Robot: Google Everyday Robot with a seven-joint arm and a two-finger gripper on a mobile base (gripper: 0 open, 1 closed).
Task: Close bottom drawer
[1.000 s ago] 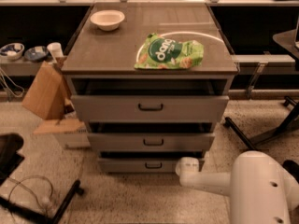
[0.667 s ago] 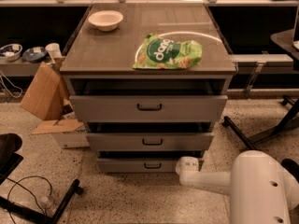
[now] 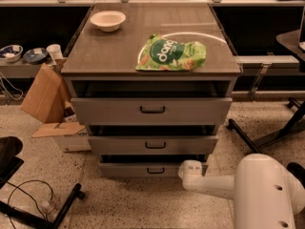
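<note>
The bottom drawer (image 3: 138, 170) is the narrowest grey front of three, low on the cabinet, with a small black bar handle (image 3: 156, 171). It stands pulled out a little, with a dark gap above its front. My white arm comes in from the lower right. The gripper (image 3: 189, 168) is at the right end of the bottom drawer's front, level with the handle and to its right. It looks to be touching or nearly touching the front.
The middle drawer (image 3: 152, 145) and top drawer (image 3: 151, 110) also stand out a little. A green snack bag (image 3: 171, 54) and a white bowl (image 3: 107, 20) lie on the cabinet top. Cardboard (image 3: 45, 95) leans at the left. A black chair base (image 3: 28, 209) and cables lie lower left.
The view has shifted slightly. The gripper stays at the right end of the bottom drawer's front, and the drawer gap looks about the same.
</note>
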